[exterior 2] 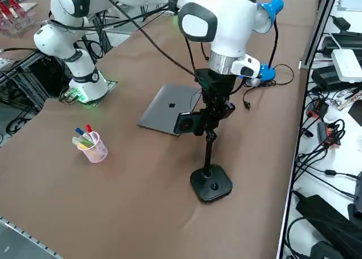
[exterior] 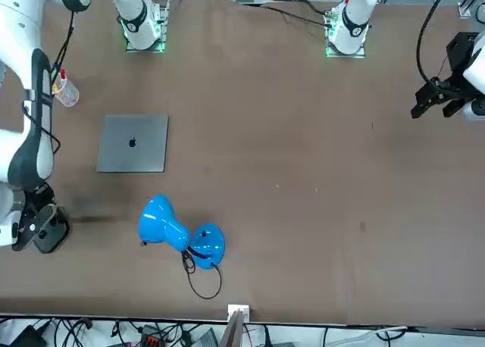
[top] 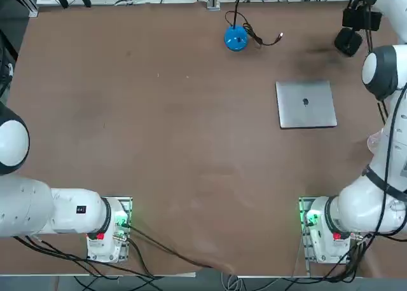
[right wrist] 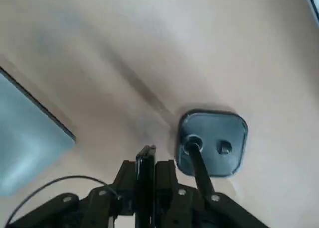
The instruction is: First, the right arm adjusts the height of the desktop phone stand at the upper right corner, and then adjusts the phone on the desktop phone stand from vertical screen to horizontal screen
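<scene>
The desktop phone stand (exterior 2: 211,184) is located at the far right part of the worktop (top: 191,126), its rounded-square base flat on the surface and its pole upright. The right gripper (right wrist: 146,163) is positioned at the upper part of the stand; its fingers are slightly apart. Which part they clamp cannot be told.

Clearances: the laptop (top: 306,105) lies closed, nearer the robot and left of the base, with bare worktop between. The blue lamp (top: 236,37) stands well to the left, near the far edge. The worktop's middle is open. The pen cup (exterior 2: 95,148) stands beside the right arm (top: 385,81).

Visibility: the arm covers part of the cup in the top view. Dark parts overlap at the stand's head; the phone cannot be distinguished among them.
</scene>
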